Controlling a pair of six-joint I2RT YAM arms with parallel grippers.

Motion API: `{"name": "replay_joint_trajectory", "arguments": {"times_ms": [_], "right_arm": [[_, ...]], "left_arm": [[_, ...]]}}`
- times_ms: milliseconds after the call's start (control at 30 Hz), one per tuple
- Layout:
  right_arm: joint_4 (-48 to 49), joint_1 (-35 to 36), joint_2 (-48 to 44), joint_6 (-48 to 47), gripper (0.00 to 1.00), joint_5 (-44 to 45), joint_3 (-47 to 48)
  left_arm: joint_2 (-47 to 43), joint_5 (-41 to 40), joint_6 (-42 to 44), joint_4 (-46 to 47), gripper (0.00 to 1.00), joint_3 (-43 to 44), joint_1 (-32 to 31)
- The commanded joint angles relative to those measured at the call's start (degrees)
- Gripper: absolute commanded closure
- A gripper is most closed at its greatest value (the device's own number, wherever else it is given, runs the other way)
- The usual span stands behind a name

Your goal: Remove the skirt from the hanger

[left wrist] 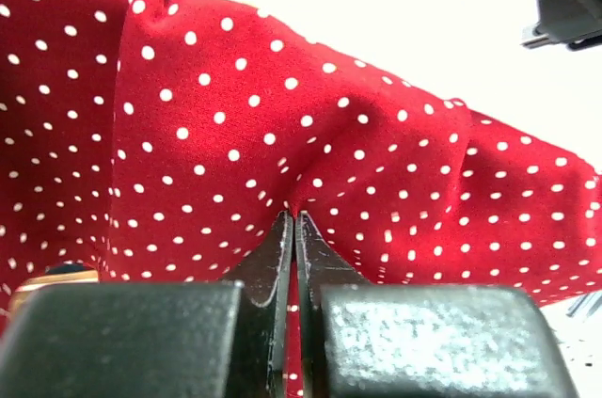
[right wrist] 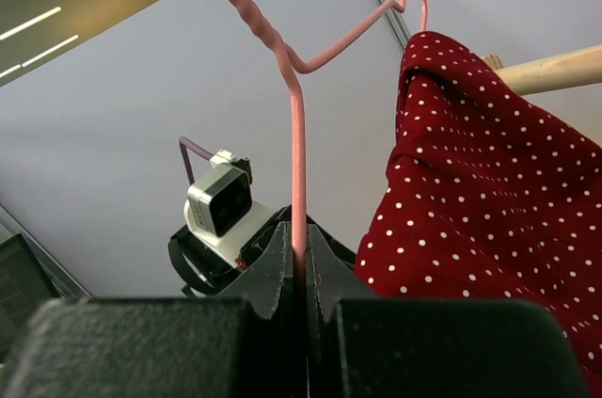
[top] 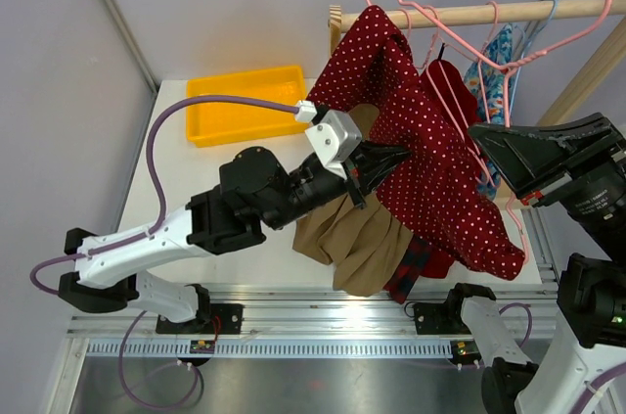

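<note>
The skirt [top: 421, 130] is red with white dots and hangs draped over a pink wire hanger [top: 516, 58] by the wooden rail. My left gripper [top: 399, 155] reaches in from the left and is shut on a pinched fold of the skirt [left wrist: 310, 135]; in the left wrist view the fabric runs down between the closed tips of the gripper [left wrist: 295, 219]. My right gripper [top: 484, 135] comes from the right and is shut on the hanger's wire [right wrist: 297, 135], just below its twisted neck. The right wrist view shows the gripper [right wrist: 298, 229] with the skirt [right wrist: 489, 200] to its right.
A wooden rail [top: 548, 9] crosses the top right with more hangers and a blue patterned garment [top: 499, 52]. A tan garment [top: 362, 238] and a plaid piece [top: 411, 272] lie below the skirt. A yellow tray [top: 245, 106] sits at the back left.
</note>
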Motion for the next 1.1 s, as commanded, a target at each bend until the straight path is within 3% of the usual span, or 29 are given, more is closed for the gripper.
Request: {"name": "replay_joint_trajectory", "arguments": {"times_ms": [0, 267, 533, 700, 833, 1000, 1067], "right_arm": [[0.69, 0.80, -0.88, -1.50, 1.00, 1.25, -0.25], [-3.60, 1.59, 0.26, -5.63, 1.00, 3.70, 3.85], [-12.22, 3.17, 6.41, -13.45, 1.00, 10.20, 15.74], [-18.72, 3.17, 9.39, -21.86, 1.00, 15.73, 23.28], [-35.13, 3.26, 10.98, -31.20, 1.00, 36.51, 32.69], [-40.53, 3.17, 5.46, -37.88, 1.00, 56.14, 26.48], [-42.37, 3.17, 4.22, -38.68, 1.00, 58.54, 23.06]], "left_arm": [[-4.28, -0.41, -0.16, 7.05, 1.00, -3.87, -0.78], [-7.96, -1.37, -0.16, 6.54, 1.00, -9.22, -1.30], [-26.85, -18.41, -4.81, -2.32, 1.00, -32.41, -3.77], [-39.78, -30.43, -8.77, -14.79, 1.00, -36.22, -3.77], [-43.05, -40.11, -5.89, -19.12, 1.00, -33.94, -3.77], [-35.59, -45.32, 6.50, -15.88, 1.00, -25.00, -3.16], [-31.73, -43.32, 10.71, -14.30, 1.00, -21.38, -2.19]]}}
